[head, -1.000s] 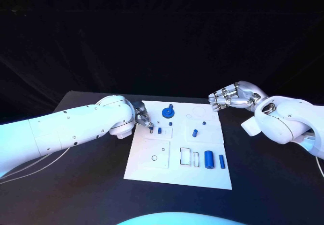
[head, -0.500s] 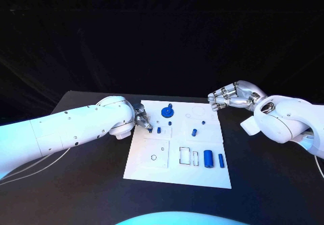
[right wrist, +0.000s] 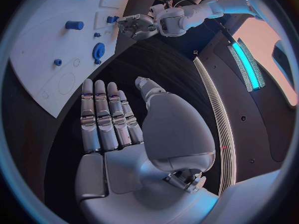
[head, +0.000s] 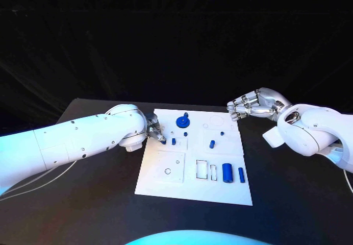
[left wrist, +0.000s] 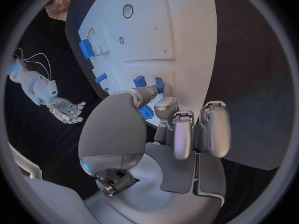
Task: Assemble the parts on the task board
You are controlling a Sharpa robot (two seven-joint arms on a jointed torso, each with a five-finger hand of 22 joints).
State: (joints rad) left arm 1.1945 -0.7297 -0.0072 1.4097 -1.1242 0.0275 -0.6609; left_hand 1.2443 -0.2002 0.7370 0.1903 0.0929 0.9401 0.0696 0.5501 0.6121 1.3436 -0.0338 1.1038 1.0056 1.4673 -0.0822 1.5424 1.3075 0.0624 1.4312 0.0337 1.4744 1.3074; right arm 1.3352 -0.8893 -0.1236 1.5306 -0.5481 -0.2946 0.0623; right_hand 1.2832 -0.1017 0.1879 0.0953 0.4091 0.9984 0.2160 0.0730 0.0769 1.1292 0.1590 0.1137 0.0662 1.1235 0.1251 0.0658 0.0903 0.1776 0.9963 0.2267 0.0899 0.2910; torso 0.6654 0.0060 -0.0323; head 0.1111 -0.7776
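Note:
The white task board [head: 191, 189] lies mid-table. My left hand [head: 155, 128] is at the board's left edge, and its thumb and a finger pinch a small blue part [left wrist: 146, 112] just over the board [left wrist: 156, 30]. Beside it stand two short blue pegs [left wrist: 139, 81]. On the board are a blue gear [head: 182, 121], a blue cylinder [head: 227, 173] and a slim blue bar [head: 241, 175]. My right hand [head: 251, 107] hovers over the board's far right corner, fingers apart and holding nothing. In the right wrist view its palm [right wrist: 118, 129] is bare.
Other small blue pegs [head: 211, 144] stand mid-board, and rectangular slots [head: 201, 170] lie next to the cylinder. Black table [head: 88, 194] surrounds the board on all sides. My left forearm [head: 73, 143] lies across the table's left part.
My left hand has kept the small blue part in nearly the same place. My right hand has stayed where it was.

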